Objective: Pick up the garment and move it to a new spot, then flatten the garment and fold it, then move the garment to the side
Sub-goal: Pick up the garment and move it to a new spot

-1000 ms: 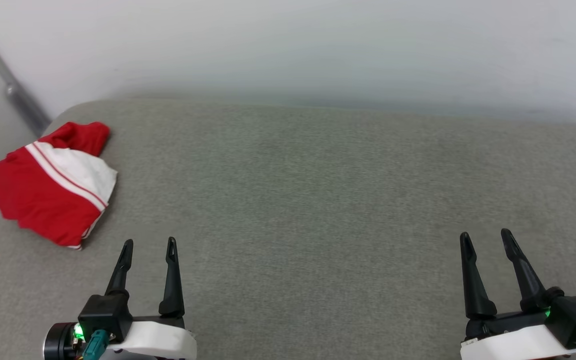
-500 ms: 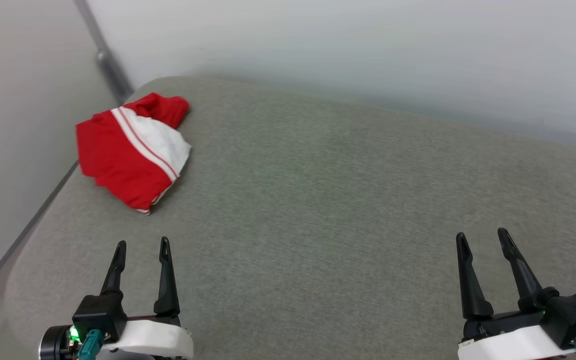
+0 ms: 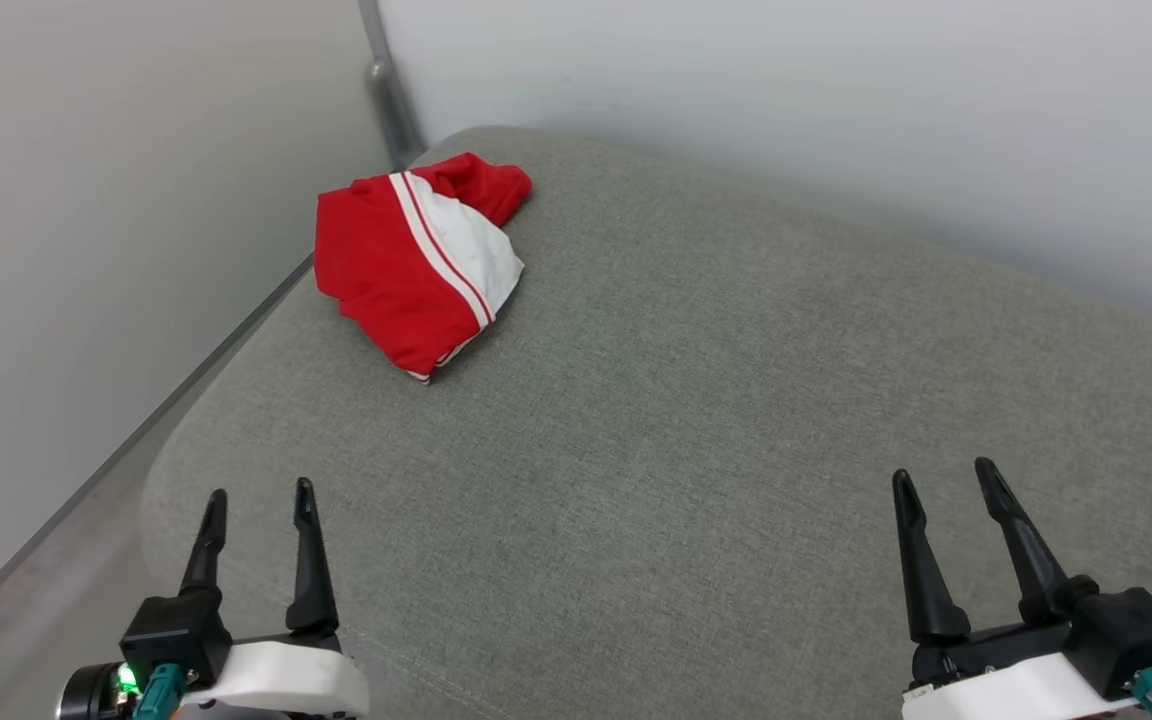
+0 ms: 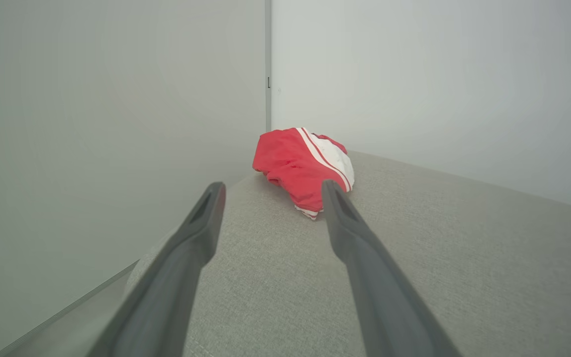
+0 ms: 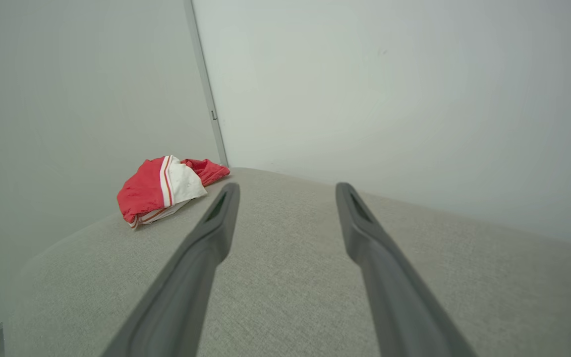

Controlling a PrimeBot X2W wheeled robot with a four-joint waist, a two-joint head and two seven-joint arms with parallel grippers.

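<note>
Head view, shirt: the red and white shirt (image 3: 406, 265) lies bunched at the far left corner of the grey cushion (image 3: 696, 400), resting on the fabric alone.
Head view, tools: the left tool (image 3: 262, 490) and right tool (image 3: 942, 471) hover near the front edge, both released, fingers apart and holding nothing.
Head view, room: pale walls (image 3: 786, 100) meet behind that corner, with a grey strip (image 3: 388, 95) running up the join.
Left wrist view: the left tool (image 4: 271, 184) points almost straight at the shirt (image 4: 298, 166), well short of it.
Right wrist view: the right tool (image 5: 288, 185) aims past the shirt (image 5: 159, 191), which sits off to its left.
Step in hand: I judge this to be the reach for the pick-up; no part of the task is done yet.
Doing it well: the left tool looks best placed. It should come down on a raised fold rather than the flat hem and pinch firmly. It should then lift clear before carrying toward the open middle. The walls close by leave little room on that side.
</note>
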